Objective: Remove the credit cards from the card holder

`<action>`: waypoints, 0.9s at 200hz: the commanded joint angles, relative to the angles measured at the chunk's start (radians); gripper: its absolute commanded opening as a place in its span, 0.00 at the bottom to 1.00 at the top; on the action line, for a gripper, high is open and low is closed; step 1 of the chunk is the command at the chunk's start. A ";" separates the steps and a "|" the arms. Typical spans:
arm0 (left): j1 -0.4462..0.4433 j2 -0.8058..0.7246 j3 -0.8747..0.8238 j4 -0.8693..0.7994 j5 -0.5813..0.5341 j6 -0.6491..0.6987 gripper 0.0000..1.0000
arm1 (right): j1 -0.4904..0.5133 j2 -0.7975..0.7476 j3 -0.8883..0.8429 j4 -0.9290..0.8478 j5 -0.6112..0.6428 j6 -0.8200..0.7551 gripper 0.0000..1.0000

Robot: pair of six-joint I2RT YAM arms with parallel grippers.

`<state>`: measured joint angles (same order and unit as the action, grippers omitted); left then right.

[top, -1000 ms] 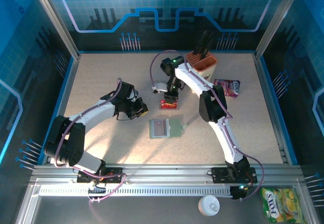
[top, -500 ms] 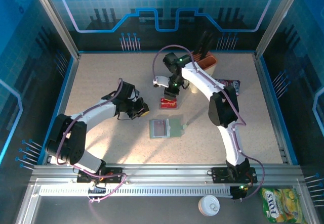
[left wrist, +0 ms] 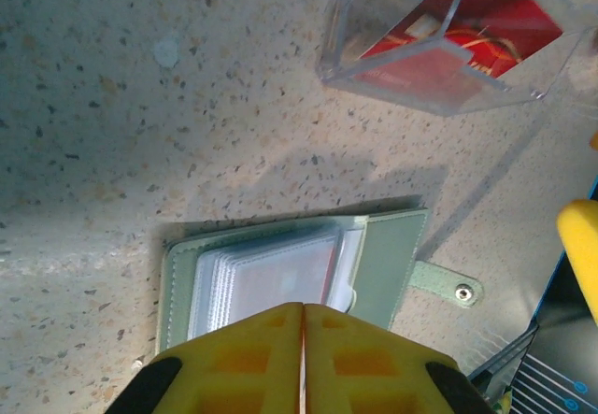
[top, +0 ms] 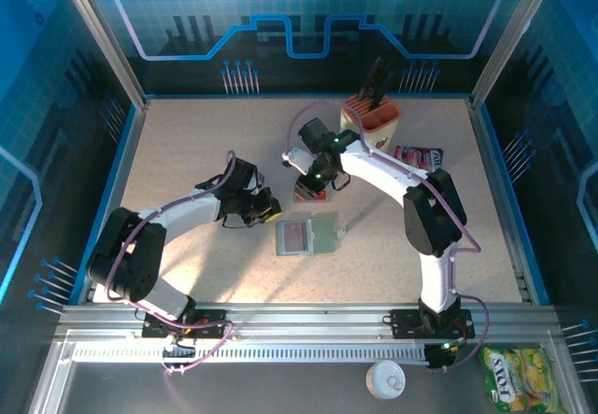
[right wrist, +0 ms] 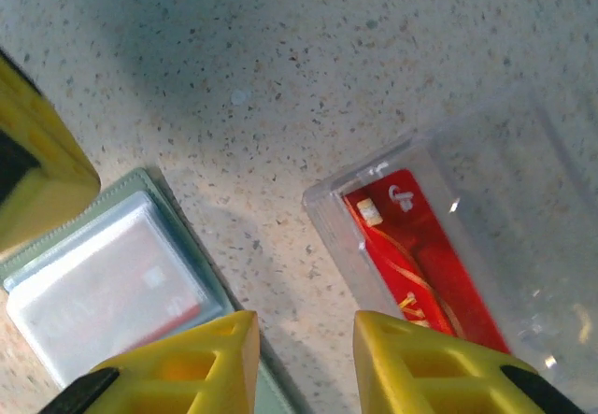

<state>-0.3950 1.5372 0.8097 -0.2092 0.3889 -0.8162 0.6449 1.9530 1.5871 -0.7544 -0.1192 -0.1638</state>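
- Cannot count cards inside open card holder (top: 304,237): cloudy sleeves, one reddish patch showing through
- Lies flat mid-table, just beside clear tray (top: 309,191)
- Shows one red credit card (right wrist: 420,255) in tray, far end cut off
- Shows left gripper (left wrist: 302,339) pressed shut, empty, over holder's edge
- Shows right gripper (right wrist: 299,339) narrowly parted, gripping nothing
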 commanded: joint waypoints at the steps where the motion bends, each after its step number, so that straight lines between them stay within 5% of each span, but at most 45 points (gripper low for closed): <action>1: -0.016 0.009 -0.034 0.025 0.004 -0.024 0.09 | 0.026 -0.087 -0.097 0.153 0.007 0.254 0.34; 42: -0.043 -0.005 -0.102 0.071 0.001 -0.050 0.08 | 0.048 -0.180 -0.295 0.339 -0.065 0.503 0.33; 109: -0.087 -0.039 -0.174 0.070 -0.070 -0.064 0.06 | 0.093 -0.209 -0.438 0.450 -0.105 0.697 0.32; 180: -0.087 0.006 -0.180 0.095 -0.069 -0.057 0.05 | 0.097 -0.143 -0.424 0.366 -0.162 0.799 0.30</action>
<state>-0.4763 1.5253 0.6346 -0.1223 0.3428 -0.8665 0.7345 1.7809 1.1427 -0.3542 -0.2363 0.5747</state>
